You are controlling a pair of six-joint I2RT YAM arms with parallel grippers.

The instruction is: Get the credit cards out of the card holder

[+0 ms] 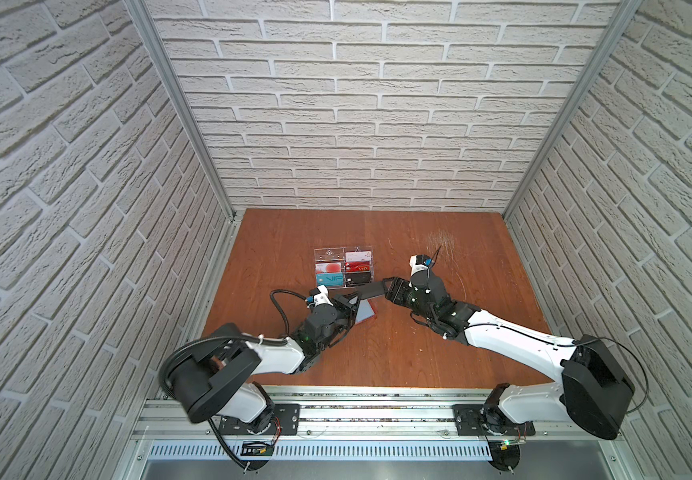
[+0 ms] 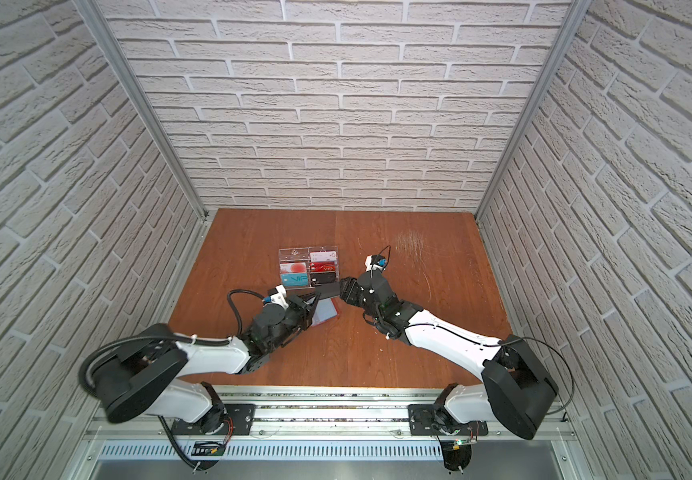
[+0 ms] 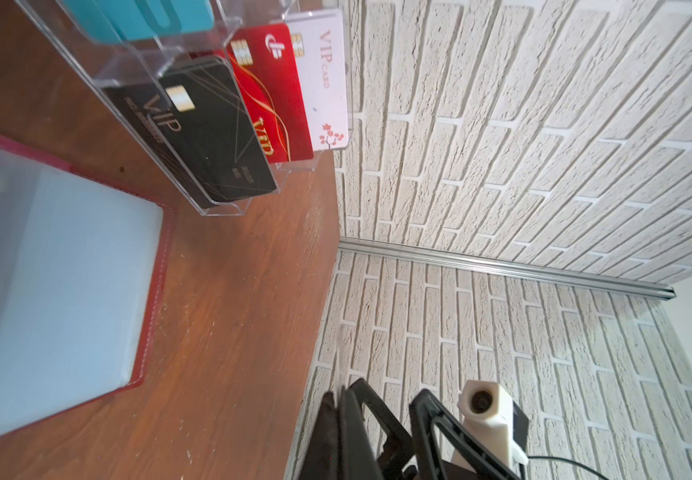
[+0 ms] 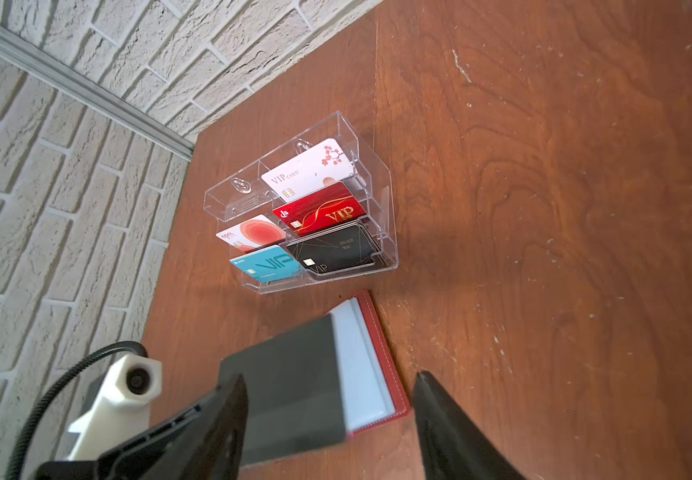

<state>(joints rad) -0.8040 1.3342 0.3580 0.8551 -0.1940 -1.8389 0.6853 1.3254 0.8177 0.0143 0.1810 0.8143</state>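
Note:
A dark grey credit card [image 4: 290, 386] hangs over the table, and my left gripper [image 1: 355, 296] is shut on one end of it. In the left wrist view the shut left gripper [image 3: 340, 392] shows the card only edge-on. My right gripper [image 4: 331, 377] stands open, one finger on each side of the card's other end [image 1: 373, 291] without touching it. The red card holder [image 4: 385, 357] lies open on the table under the card, its pale plastic sleeves facing up. Both top views show the card holder [image 1: 368, 312] [image 2: 326, 311] beside the left gripper [image 2: 315, 296] and near the right gripper [image 2: 342, 289].
A clear acrylic tray [image 4: 385, 232] stands just behind the card holder and holds white, red, teal and black cards; it also shows in a top view as the tray [image 1: 317, 253]. Brick walls close in the wooden table [image 1: 439, 353] at the back and both sides.

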